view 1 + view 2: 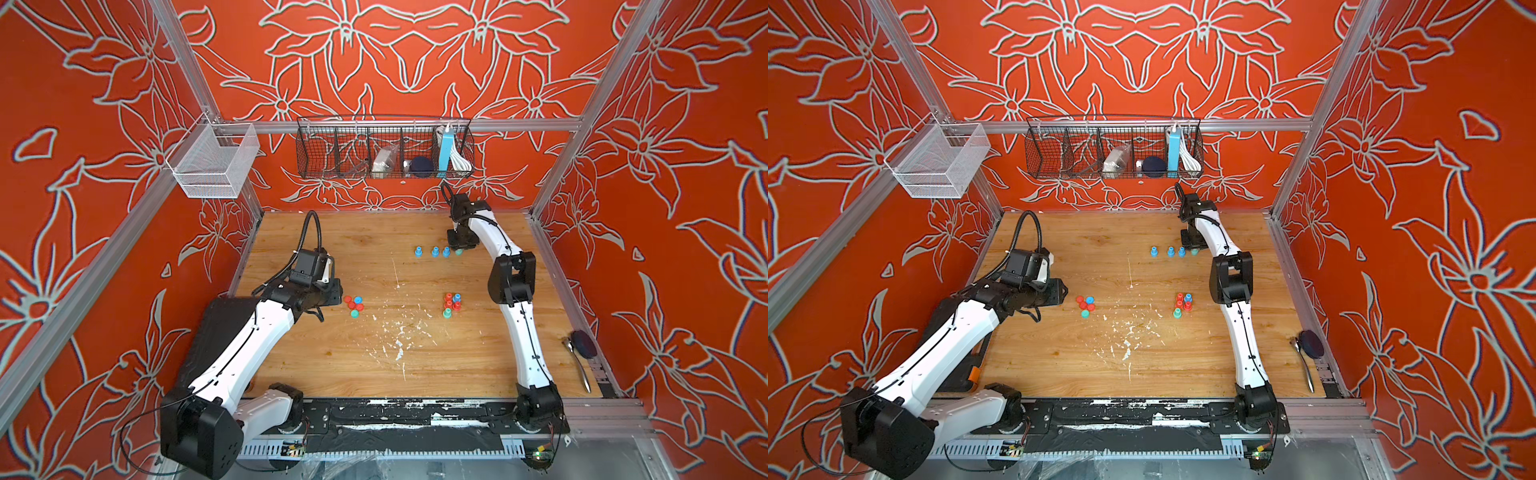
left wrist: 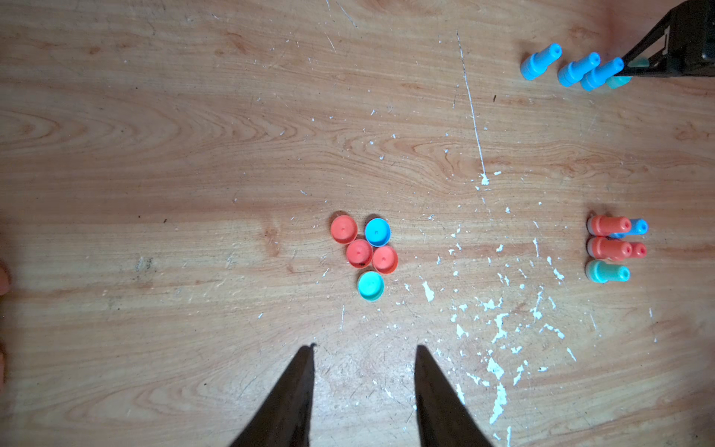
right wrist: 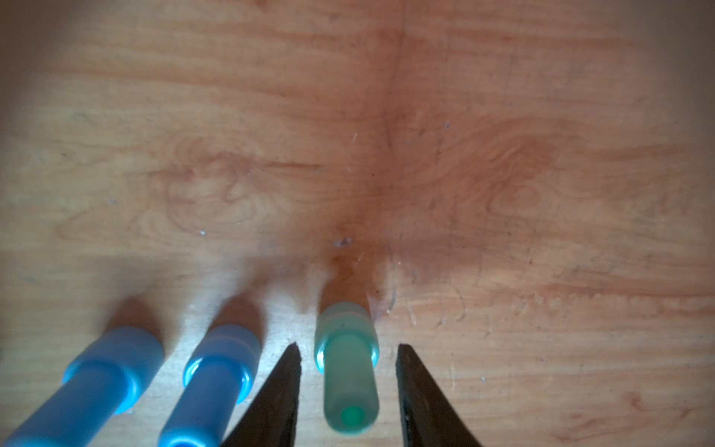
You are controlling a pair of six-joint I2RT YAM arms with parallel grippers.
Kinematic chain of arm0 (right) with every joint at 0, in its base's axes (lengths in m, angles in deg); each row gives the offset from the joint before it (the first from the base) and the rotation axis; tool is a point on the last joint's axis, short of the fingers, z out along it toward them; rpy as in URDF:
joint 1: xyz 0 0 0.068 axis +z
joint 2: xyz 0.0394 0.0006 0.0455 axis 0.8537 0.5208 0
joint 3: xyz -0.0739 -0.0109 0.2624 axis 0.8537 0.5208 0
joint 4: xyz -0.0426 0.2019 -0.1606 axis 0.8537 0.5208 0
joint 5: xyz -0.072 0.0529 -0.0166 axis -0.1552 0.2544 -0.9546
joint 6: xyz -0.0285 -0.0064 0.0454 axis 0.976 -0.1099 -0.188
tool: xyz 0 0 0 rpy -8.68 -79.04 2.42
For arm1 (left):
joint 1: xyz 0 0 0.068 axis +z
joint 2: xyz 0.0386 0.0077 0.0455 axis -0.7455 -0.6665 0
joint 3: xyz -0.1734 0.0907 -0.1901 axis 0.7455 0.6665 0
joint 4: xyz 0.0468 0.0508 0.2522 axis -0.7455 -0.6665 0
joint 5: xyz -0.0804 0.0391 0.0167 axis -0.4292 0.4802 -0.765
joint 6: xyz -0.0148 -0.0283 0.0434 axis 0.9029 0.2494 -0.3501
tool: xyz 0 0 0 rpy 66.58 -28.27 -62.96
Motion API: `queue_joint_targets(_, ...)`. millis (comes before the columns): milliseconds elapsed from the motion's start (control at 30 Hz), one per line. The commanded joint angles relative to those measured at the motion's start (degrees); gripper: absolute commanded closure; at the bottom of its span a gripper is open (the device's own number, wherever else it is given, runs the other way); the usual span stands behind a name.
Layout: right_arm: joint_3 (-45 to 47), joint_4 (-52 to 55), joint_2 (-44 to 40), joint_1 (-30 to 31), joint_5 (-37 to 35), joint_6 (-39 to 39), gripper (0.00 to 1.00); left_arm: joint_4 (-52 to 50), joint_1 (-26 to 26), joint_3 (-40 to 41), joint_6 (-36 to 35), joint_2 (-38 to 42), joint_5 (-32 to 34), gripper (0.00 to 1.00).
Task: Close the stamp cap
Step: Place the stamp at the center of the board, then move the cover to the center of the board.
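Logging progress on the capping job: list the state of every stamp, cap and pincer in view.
Teal stamp: upright, capped, ending the far row.
Right pincer: open, jaws either side of it, not touching.
Three blue stamps: upright, capped, in that row.
Five loose caps: clustered, off their stamps.
Five near stamps: upright, uncapped.
Left pincer: open, empty.

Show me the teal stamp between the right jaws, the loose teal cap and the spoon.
teal stamp (image 3: 348,379): right wrist view, stem.
loose teal cap (image 2: 370,285): left wrist view, centre.
spoon (image 1: 579,366): a top view, handle.
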Motion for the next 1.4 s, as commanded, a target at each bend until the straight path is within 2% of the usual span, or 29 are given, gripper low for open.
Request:
queue_joint_targets(0,2.5,1.2,-6.5,0.1,0.8,-0.3,0.56,0.1,0.5,-0.2,-0.9,0.1,0.1,0.57)
queue_joint_targets(133,6.7,0.9,-13.4,0.2,-0.1,-0.9,0.56,-0.1,0.5,-0.1,-1.1,0.0,0.2,0.57)
queue_joint_targets(233,13.4,-1.1,-20.8,0.4,-0.6,-1.4,0.56,-0.3,0.6,-0.2,-0.9,-0.2,0.1,0.57)
queue_joint_targets(400,31.6,-8.4,-37.2,0.5,-0.4,-2.4,0.56,-0.2,0.5,0.5,0.0,-0.4,-1.3,0.56)
queue_joint_targets(633,61.5,-17.5,-61.9,0.8,0.5,-3.2,0.55,0.0,0.2,0.5,1.5,-1.1,-3.3,0.55)
queue_joint_targets(933,86.0,-18.3,-84.7,1.2,0.9,-5.4,0.56,2.0,-1.5,1.1,4.7,-3.6,-5.0,0.54)
queue_joint_targets(1133,93.3,-17.4,-92.5,2.4,0.5,-7.0,0.56,4.4,-4.2,0.0,7.4,-8.1,-5.1,0.54)
queue_joint_targets(1367,94.0,-18.3,-91.5,4.7,-1.1,-7.8,0.55,7.9,-6.2,-2.6,9.7,-15.5,-5.6,0.54)
